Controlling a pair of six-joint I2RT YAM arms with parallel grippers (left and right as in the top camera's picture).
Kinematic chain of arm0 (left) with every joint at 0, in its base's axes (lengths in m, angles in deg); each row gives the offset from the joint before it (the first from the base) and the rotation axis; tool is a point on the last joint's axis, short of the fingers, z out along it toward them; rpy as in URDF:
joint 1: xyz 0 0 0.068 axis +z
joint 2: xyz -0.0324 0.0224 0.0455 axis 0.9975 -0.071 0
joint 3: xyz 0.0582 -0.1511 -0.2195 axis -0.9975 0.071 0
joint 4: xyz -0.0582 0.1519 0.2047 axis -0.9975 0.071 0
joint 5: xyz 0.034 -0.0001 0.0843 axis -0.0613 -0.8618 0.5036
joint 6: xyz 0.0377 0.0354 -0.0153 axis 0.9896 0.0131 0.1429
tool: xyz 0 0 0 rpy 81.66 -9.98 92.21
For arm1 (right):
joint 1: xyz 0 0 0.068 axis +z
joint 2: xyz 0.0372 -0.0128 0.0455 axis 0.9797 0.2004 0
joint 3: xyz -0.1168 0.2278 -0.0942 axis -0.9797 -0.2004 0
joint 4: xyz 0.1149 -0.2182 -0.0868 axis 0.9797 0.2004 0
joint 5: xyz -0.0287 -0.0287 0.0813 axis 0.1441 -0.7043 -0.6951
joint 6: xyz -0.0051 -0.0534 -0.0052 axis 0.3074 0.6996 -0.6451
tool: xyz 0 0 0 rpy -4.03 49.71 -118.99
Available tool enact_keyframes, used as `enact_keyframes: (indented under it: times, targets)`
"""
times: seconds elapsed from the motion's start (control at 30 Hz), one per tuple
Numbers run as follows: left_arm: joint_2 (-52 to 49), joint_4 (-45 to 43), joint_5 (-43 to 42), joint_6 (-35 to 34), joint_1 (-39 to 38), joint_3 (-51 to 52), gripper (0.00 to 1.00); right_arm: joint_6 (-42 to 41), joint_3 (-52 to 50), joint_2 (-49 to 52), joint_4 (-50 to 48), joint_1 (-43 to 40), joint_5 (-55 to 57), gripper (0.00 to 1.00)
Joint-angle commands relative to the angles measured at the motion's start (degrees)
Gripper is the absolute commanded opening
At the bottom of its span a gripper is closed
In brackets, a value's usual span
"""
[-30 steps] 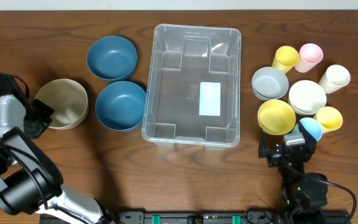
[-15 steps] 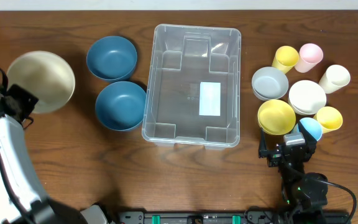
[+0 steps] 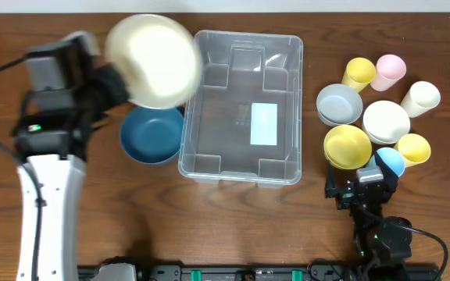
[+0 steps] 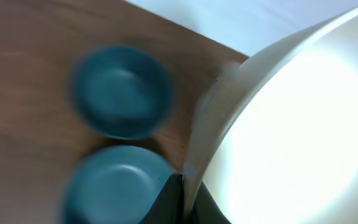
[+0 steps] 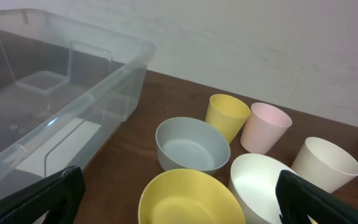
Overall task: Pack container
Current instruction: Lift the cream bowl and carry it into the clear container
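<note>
The clear plastic container (image 3: 242, 105) with a white label on its base stands mid-table and is empty; it also shows in the right wrist view (image 5: 48, 106). My left gripper (image 3: 114, 82) is shut on the rim of a cream bowl (image 3: 155, 60), held in the air over the container's left edge and hiding the upper blue bowl. In the left wrist view the fingers (image 4: 180, 205) pinch the cream bowl's rim (image 4: 291, 130). My right gripper (image 3: 363, 190) is open and empty at the front right, its fingers (image 5: 48, 196) wide apart.
A blue bowl (image 3: 151, 133) lies left of the container; the left wrist view shows two blue bowls (image 4: 122, 90). Right of the container are grey (image 3: 339, 104), yellow (image 3: 347, 147) and white (image 3: 386, 122) bowls and several cups (image 3: 389, 70).
My left arm has lifted the cream bowl from the far left of the table and swung it right, to above the container's left edge. The right arm has not moved.
</note>
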Motion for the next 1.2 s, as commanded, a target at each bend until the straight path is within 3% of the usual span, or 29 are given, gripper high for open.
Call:
enact_keyframes:
  times: [0.0,0.3,0.43,1.0,1.1,1.17]
  targets:
    - [0.4,-0.4,-0.4,1.9,-7.2,-1.7,0.06,0.6,-0.2,-0.1,0.1,0.2,0.6,0.99]
    - [-4.6,4.2,6.2,1.9,-21.9,-1.7,0.06,0.6,-0.2,-0.1,0.1,0.2,0.6,0.99]
    - [-9.0,6.5,13.3,1.9,-25.6,-1.7,0.06,0.6,-0.2,-0.1,0.1,0.2,0.6,0.99]
    - [-23.8,13.0,17.6,-2.3,-26.7,-1.7,0.06,0.6,-0.2,-0.1,0.1,0.2,0.6,0.99]
    - [-23.1,13.1,17.6,-2.3,-26.7,-1.7,0.24,0.6,-0.2,-0.1,0.1,0.2,0.6,0.99]
    - [-22.0,13.1,17.6,-2.3,-26.5,-1.7,0.30,0.6,-0.2,-0.1,0.1,0.2,0.6,0.99]
